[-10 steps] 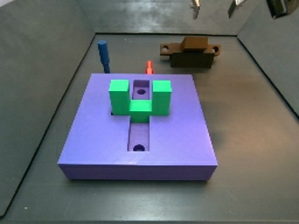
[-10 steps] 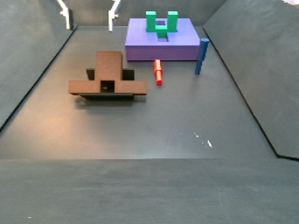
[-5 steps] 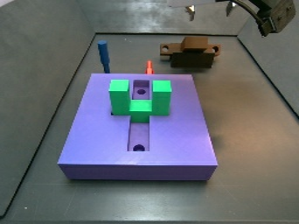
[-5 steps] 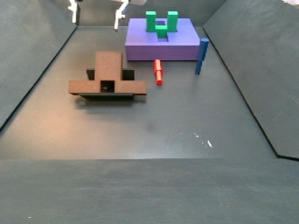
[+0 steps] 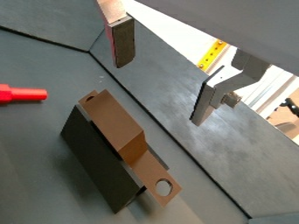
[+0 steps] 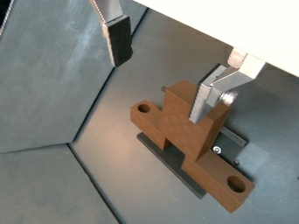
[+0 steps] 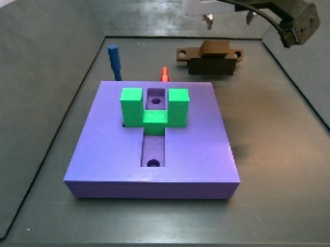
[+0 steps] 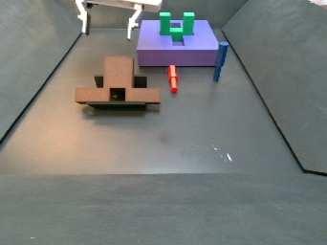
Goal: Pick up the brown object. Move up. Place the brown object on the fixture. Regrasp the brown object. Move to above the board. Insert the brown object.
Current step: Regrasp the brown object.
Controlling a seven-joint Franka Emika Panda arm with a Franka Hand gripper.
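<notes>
The brown object (image 8: 118,95) lies on the dark fixture (image 6: 229,150) near the far wall, apart from the board (image 7: 154,145). It also shows in both wrist views (image 5: 121,131) (image 6: 184,138) and in a side view (image 7: 213,50). My gripper (image 8: 109,21) hangs high in the air, open and empty, above and a little beyond the brown object. Its fingers (image 5: 124,42) (image 6: 119,39) stand wide apart with nothing between them. In a side view the gripper (image 7: 210,16) is at the upper edge. The fixture's dark side shows in a wrist view (image 5: 93,166).
A green U-shaped block (image 7: 154,106) sits on the board over its slot. A blue peg (image 7: 114,60) stands upright and a thin red peg (image 8: 173,78) lies between the board and the fixture. Grey walls enclose the floor.
My gripper has come down and further into both side views, staying open. The brown object, board and pegs have not moved.
</notes>
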